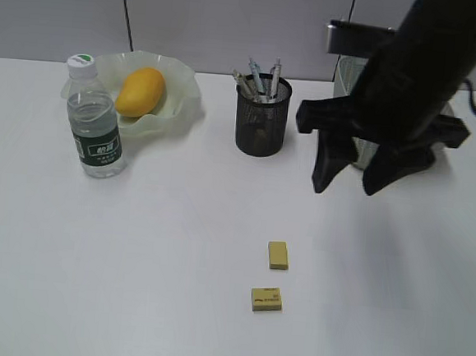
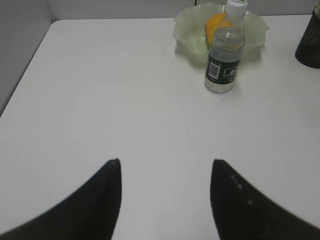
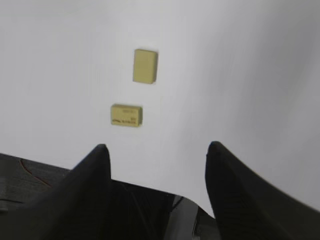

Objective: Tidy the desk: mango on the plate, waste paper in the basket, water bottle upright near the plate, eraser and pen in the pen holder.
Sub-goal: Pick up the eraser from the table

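My right gripper [image 1: 351, 185] hangs wide and empty over the desk [image 1: 173, 264], far of two erasers [image 1: 277, 254]; my left gripper [image 2: 165, 167] gapes too; mango [image 1: 140, 90] sits in the plate [image 1: 183, 91].

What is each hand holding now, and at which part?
Nothing is held. The right hand hangs open above the desk, away from the two erasers. The left hand is open over bare desk, apart from the water bottle.

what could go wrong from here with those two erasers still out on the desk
1. The two erasers lie close together; the open right gripper may nudge one while closing on the other.
2. The pen holder is already crowded with pens, so a dropped eraser might catch on them or bounce out.
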Controlling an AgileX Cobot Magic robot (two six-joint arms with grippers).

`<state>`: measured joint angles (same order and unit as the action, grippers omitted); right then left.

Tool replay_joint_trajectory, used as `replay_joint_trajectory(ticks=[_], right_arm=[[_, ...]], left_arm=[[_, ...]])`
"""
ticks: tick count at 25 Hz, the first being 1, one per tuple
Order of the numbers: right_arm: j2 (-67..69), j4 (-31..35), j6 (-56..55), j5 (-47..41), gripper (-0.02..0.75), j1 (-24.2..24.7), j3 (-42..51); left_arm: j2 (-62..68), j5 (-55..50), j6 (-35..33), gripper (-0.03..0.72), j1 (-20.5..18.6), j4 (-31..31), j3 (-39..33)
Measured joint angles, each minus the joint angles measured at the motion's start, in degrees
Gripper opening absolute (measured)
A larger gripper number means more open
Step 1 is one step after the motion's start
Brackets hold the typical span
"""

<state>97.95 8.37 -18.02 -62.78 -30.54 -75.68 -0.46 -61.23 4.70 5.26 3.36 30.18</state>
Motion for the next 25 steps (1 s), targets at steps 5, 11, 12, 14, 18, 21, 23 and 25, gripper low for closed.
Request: replay_joint_trajectory(ticks=[5,11,12,14,18,21,23,25], right_arm=[[8.8,2.4,-0.4,4.7,0.478,-1.1,-1.9],[16.8,3.8,-0.4,8.2,0.478,-3.5,-1.9],[17.7,3.8,-0.4,8.8,0.478,-3.9,-1.9],[19.2,3.1,-0.6,9.7,0.479,-4.5,-2.0],[21.7,1.6,-1.5,10.6,0.479,-4.6,-2.0],[22.7,1.4,-1.8,11.8,0.479,-4.6,-2.3],[23.5,1.4,-2.0,12.4,0.479,-4.6,-2.7],[24.4,1.4,-2.2,12.5,0.478,-4.6,-3.3]], left_arm=[[0.0,0.0,0.0,0.438,0.0,0.0,0.0],[0.0,0.0,0.0,0.438,0.0,0.0,-0.1],[0.0,0.0,0.0,0.438,0.0,0.0,-0.1],[0.0,0.0,0.0,0.438,0.0,0.0,-0.1],[0.0,0.0,0.0,0.438,0.0,0.0,-0.1],[0.0,0.0,0.0,0.438,0.0,0.0,-0.1],[0.0,0.0,0.0,0.438,0.0,0.0,-0.1],[0.0,0.0,0.0,0.438,0.0,0.0,-0.1]])
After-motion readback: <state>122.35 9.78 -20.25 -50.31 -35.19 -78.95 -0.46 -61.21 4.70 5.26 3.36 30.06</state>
